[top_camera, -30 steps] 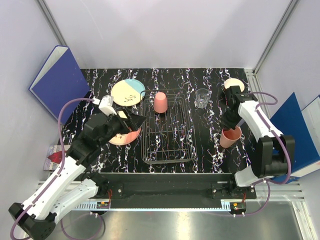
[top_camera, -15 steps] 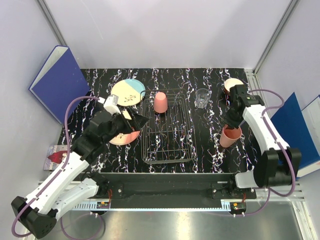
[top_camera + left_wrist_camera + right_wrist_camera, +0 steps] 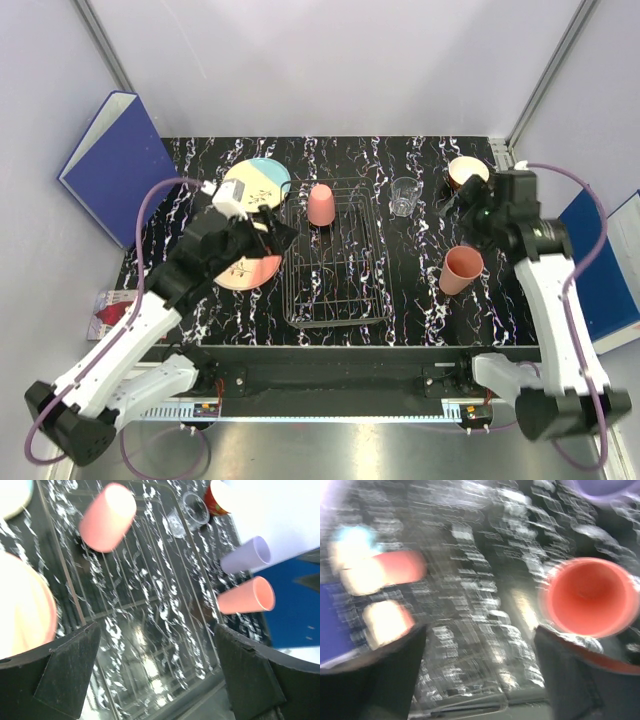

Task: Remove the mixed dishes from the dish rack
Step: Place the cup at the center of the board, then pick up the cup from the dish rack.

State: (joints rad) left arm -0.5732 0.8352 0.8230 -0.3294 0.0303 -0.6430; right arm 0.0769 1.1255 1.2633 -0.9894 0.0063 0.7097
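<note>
Found the desk [image 3: 200, 150] hemmed by a blue binder [image 3: 115, 160] leaning off its left edge and a second binder [image 3: 605, 270] off its right. Placed the dish rack [image 3: 335, 265] at the desk's middle, nearly unloaded.

Read the left claw [image 3: 157, 635] as spread wide and empty, poised over the rack's left rail. Took the right claw [image 3: 480, 640] for wide and empty too, despite the blur in its own view.

Judged wire-snagging the chief hazard: a fingertip caught in the thin grid, dragging the rack into the salmon-pink plate [image 3: 245, 272] just beside its left side, or toward the blue-and-cream plate [image 3: 257, 183] near the far left.

Feared a loose swing of the right arm knocking the red bowl [image 3: 466, 172] in the far right corner, the upright salmon-pink cup [image 3: 461, 270] near the right edge, or the lavender cup [image 3: 247, 555] beside it, seen mainly from the left wrist.

Expected a slip on the upturned salmon-pink cup [image 3: 321, 204], the last piece in the rack at its far end, possibly toppling it toward the clear glass [image 3: 403, 195] just past the rack's far right corner.

Noted the most room along the far edge's middle and the near edge, a fair lane right of the rack, and little on the left.
</note>
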